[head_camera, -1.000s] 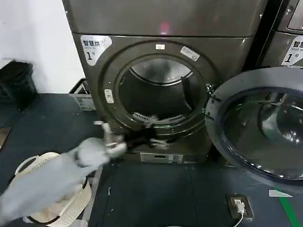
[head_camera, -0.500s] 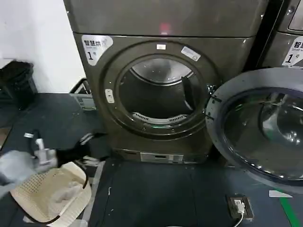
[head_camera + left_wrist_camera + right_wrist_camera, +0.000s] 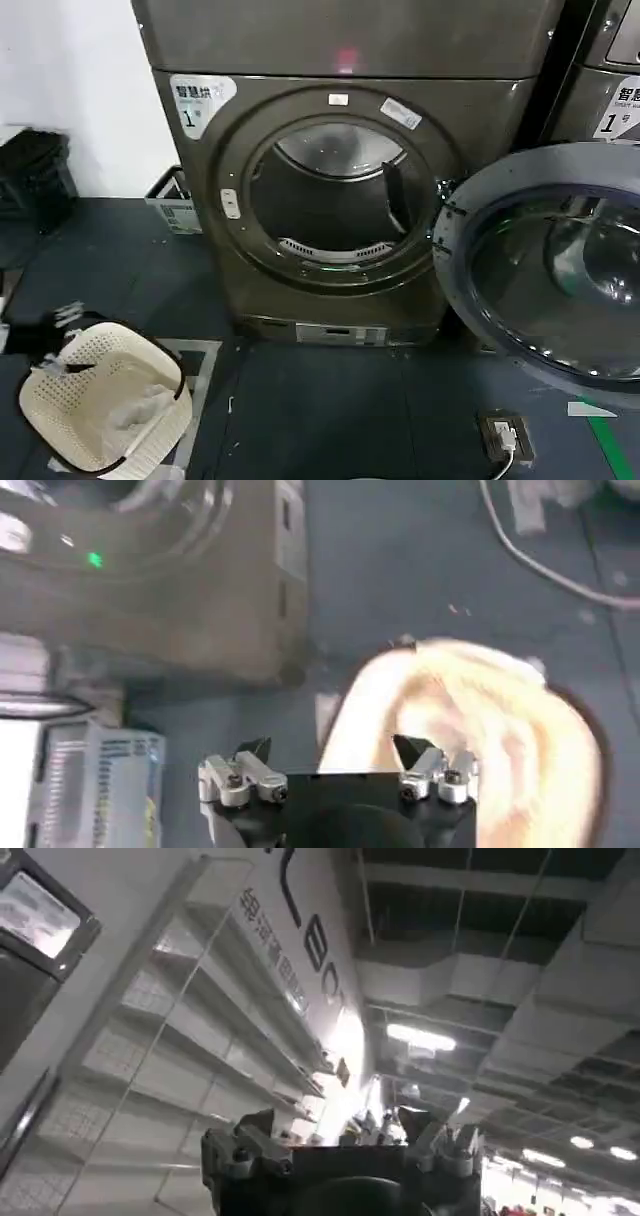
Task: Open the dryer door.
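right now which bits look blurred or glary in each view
Head view: the left end effector is motion-smeared over the cream basket, and the open dryer door carries mirror reflections. Left wrist view: the basket is washed out and soft. Right wrist view: ceiling lights glare behind the right end effector.

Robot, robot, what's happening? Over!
Left gripper open, above cream perforated laundry basket. Chrome-ringed round dryer door swung wide open. Nothing blocking.

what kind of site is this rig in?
Likely a self-service laundry or a mock-up of one: numbered bronze-grey dryer with the dryer door swung open, a second machine beside it, laundry basket on the floor.
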